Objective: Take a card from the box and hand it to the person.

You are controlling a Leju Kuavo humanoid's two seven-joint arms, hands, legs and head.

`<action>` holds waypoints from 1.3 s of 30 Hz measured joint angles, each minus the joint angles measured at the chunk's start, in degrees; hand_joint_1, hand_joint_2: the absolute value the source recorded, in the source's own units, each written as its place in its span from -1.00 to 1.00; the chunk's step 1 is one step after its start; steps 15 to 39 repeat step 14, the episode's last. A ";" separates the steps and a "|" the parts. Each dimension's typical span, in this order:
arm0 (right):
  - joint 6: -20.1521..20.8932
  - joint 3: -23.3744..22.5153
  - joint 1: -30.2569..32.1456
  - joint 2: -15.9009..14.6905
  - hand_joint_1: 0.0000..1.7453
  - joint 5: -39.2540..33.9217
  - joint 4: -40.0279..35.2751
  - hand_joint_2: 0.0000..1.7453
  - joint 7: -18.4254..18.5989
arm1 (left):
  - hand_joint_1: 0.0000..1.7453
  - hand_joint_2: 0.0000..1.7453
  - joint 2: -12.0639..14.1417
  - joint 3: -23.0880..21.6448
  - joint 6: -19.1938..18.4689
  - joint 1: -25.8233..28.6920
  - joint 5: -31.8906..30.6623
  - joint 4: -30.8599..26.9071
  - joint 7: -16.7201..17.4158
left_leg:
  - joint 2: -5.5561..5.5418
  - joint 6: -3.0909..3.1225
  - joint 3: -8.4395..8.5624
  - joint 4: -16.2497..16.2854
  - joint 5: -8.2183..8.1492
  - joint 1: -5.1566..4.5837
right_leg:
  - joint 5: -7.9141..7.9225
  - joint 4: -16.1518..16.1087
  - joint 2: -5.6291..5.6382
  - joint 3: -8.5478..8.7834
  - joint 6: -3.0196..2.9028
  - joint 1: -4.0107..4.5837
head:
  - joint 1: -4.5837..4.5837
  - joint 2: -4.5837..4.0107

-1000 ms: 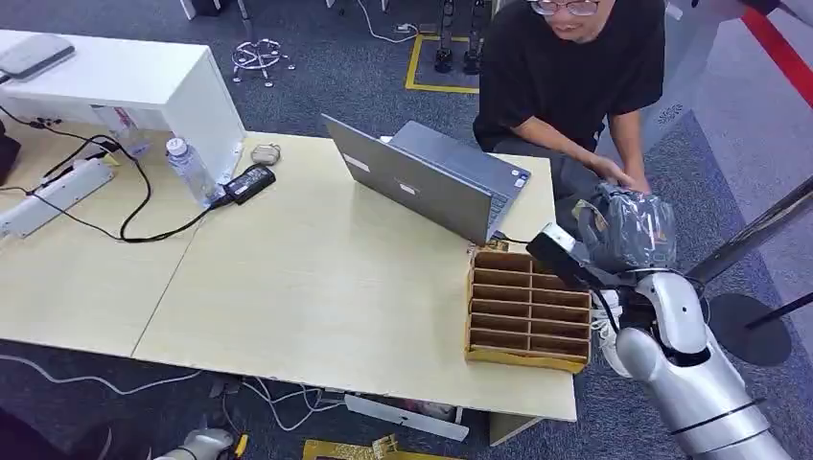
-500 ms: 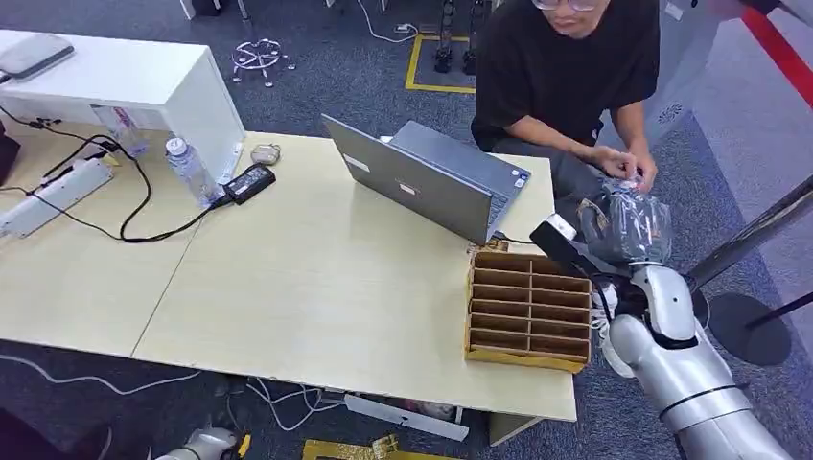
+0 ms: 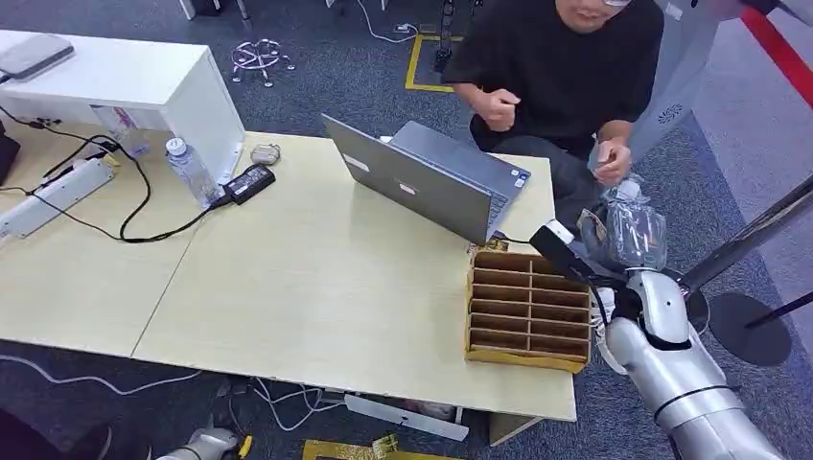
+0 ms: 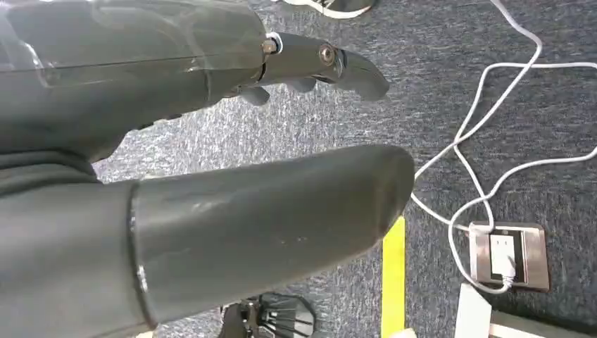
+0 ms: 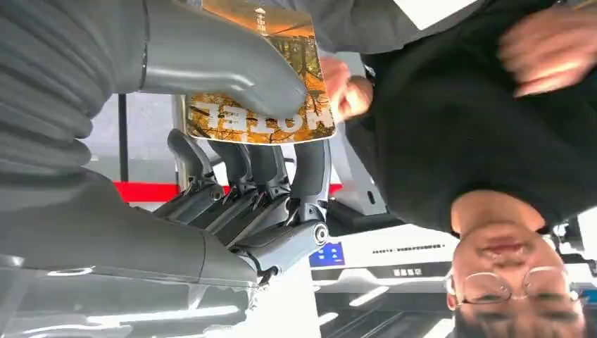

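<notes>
Card held out, box on the table

We see our right hand (image 5: 232, 141) pinching the card (image 5: 260, 105); the box (image 3: 527, 309) compartments look empty; left hand (image 4: 211, 176) fingers spread, holding nothing.

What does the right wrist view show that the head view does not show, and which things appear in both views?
Right wrist view alone: the orange card, pinched between thumb and fingers of the right robot hand, with the person's fingers at its edge. Head view alone: the table, the laptop and the cardboard box with its compartments. Both share the right robot hand, wrapped in clear plastic in the head view, and the person in black.
</notes>
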 joint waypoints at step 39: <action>0.15 -0.02 0.01 0.02 0.54 0.42 0.33 1.00 0.72 | -1.00 -1.00 0.00 -0.13 -0.09 0.01 -0.35 0.00 -0.13 | 0.00 0.00 0.01 0.01 0.00 0.00 | 0.00 0.00 0.01 0.00 0.00 0.00 | 0.00 0.00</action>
